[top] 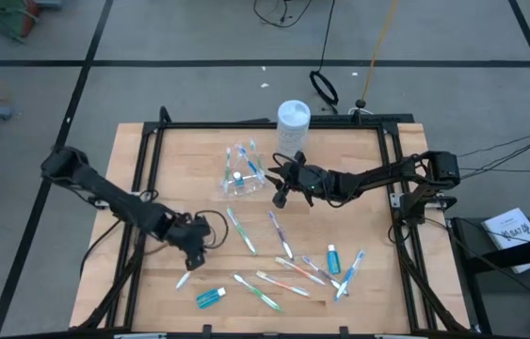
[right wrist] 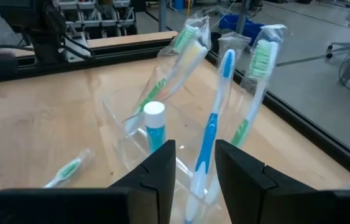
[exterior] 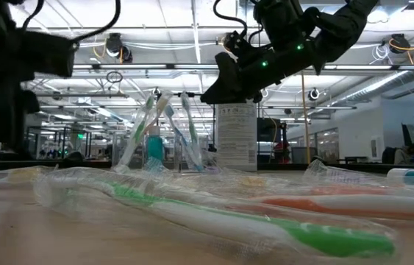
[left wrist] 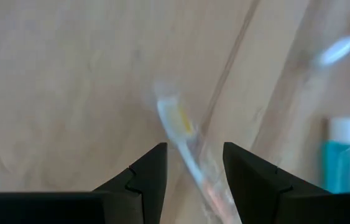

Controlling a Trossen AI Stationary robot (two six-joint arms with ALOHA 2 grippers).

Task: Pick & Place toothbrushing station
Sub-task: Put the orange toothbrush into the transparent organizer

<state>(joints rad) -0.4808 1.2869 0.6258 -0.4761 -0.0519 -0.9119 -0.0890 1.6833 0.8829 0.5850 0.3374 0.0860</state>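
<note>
1. The work surface is a light wooden table (top: 180,179) framed by black metal rails, standing on a grey floor crossed by dark lines.
2. A clear plastic cup (top: 243,178) sits toward the far middle of the table, holding several wrapped toothbrushes and a teal toothpaste tube (right wrist: 155,126) with a white cap, all standing upright or leaning.
3. A white cylindrical canister (top: 294,125) stands at the table's far edge, just behind and to the right of the cup.
4. The right gripper (top: 281,191) hangs above the table just to the right of the cup; its jaws are partly open and hold nothing; the blue toothbrush (right wrist: 211,134) seen between them stands in the cup beyond.
5. The left gripper (top: 192,254) is low over the near-left part of the table; its jaws are spread, straddling a wrapped yellow-tipped toothbrush (left wrist: 184,140) without closing on it.
6. More wrapped toothbrushes lie scattered across the near half of the table, with a second teal tube (top: 211,298) near the front edge and a third teal tube (top: 332,257) to the right.
7. Beyond the table, the low view shows a large hall with ceiling light strips, trusses and distant workstations.
8. Cables trail on the floor behind the table.
</note>
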